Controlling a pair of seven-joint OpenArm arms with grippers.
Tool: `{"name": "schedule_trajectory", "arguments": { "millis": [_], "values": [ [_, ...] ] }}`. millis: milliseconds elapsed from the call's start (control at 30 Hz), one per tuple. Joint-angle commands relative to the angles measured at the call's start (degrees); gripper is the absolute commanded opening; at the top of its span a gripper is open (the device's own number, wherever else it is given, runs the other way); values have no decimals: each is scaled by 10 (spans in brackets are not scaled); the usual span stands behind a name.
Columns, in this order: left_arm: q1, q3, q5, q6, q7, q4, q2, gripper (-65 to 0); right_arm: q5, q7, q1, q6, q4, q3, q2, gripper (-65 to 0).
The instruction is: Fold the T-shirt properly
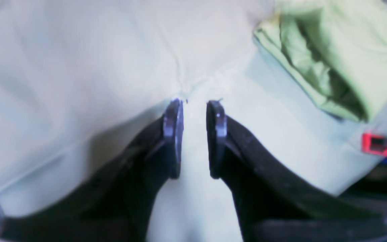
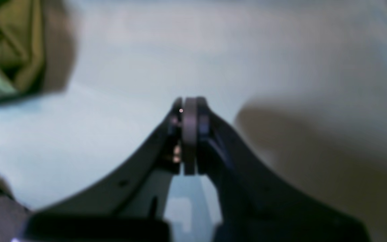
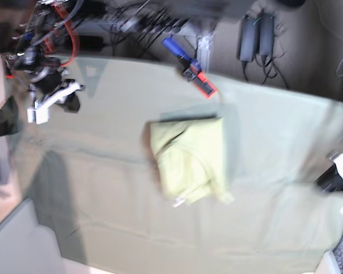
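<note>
The T-shirt [image 3: 188, 160] is lying folded into a compact, roughly rectangular bundle near the middle of the grey-green sheet [image 3: 103, 194] that is covering the tabletop. In the base view its long axis is running from the far edge of the sheet toward the near edge, with a straight folded edge at the far end and a looser, uneven end pointing toward the near edge. No print, label or writing is readable on it.

Both claws are sitting well apart from the T-shirt, one out on each side of it. The left claw [image 1: 194, 101] is hovering over bare sheet with its jaws standing a little apart and nothing between them; in the left wrist view the T-shirt [image 1: 331, 57] is showing as a rumpled yellow-green fold at the upper right, ahead of and to the side of the fingertips. The right claw [image 2: 190, 104] is pressed together with nothing gripped, also above bare sheet, and the T-shirt [image 2: 12, 43] is appearing blurred in the upper left corner of the right wrist view.

Beyond the T-shirt's far edge a red and blue tool [image 3: 188, 65] is lying at the sheet's border, close to a tangle of cables [image 3: 126, 23]
</note>
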Motion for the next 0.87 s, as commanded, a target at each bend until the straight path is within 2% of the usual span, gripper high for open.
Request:
{"name": "schedule_trajectory", "arguments": {
  "millis": [0,167,333,400,533,600,667,767,833],
  "values": [
    [28,-24,-10,-5,-6,30,-15,-500,15,4,-24,38,15,19,10,-650],
    [215,-113,-12,-5,-6,92,-16,-500,18,-21,-160,38,38,82,-1,-650],
    [370,-146,-7,-5,-15,92,-12,-506,-12,-24,-271,38,29,100,-7,-650],
    [421,-146,25,-5,-33,92,-1,-506,-17,-16,-299,34,14,100,-7,-650],
    [483,-130,127,0,-74,60,54,-506,-14,-12,-303,34,-62,94,-7,-650],
    [486,-96,192,30,-85,8,75,-508,-14,-21,-287,34,-119,78,-7,-650],
    [479,-42,265,63,-118,-66,84,-538,-15,-22,-269,34,-186,48,-2,-650],
    [441,59,363,144,-177,-204,89,-552,-22,-16,-227,27,-304,-22,18,-650],
    [391,120,422,184,-184,-301,103,-552,-31,-16,-186,27,-380,-70,28,-650]
  ]
}}
